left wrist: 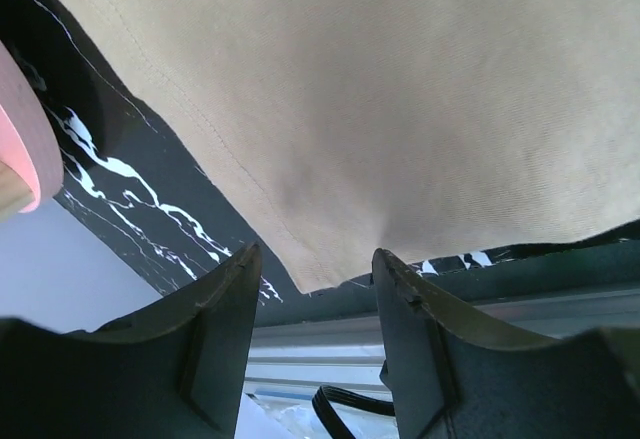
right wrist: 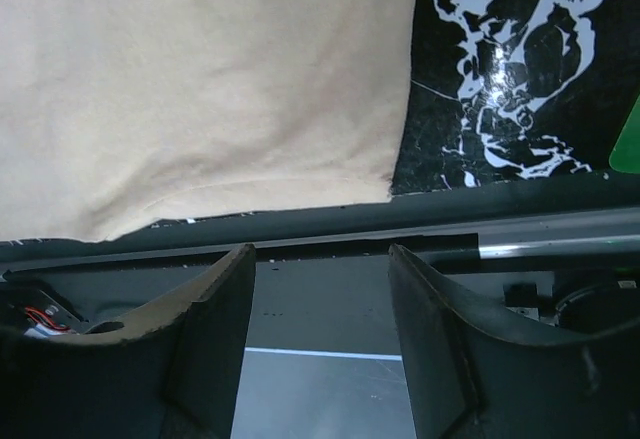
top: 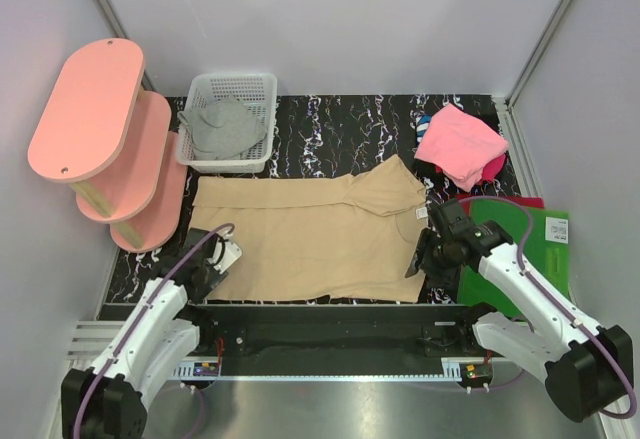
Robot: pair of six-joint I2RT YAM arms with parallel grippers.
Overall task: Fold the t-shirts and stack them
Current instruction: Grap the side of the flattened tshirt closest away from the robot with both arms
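A large tan t-shirt (top: 310, 234) lies spread flat on the black marbled table (top: 340, 124). My left gripper (top: 212, 277) hovers open at the shirt's near left corner (left wrist: 310, 274), which sits just ahead of its gripper (left wrist: 315, 254) and between no fingers. My right gripper (top: 415, 267) is open over the near right corner (right wrist: 380, 184), its gripper (right wrist: 320, 249) empty above the table's front rail. A grey t-shirt (top: 222, 129) lies bunched in the white basket. A folded pink t-shirt (top: 460, 144) rests at the back right.
The white mesh basket (top: 228, 166) stands at the back left beside a pink tiered shelf (top: 95, 109). A green sheet (top: 530, 249) lies at the right under my right arm. Dark red cloth (top: 493, 169) shows beneath the pink shirt. White walls enclose the table.
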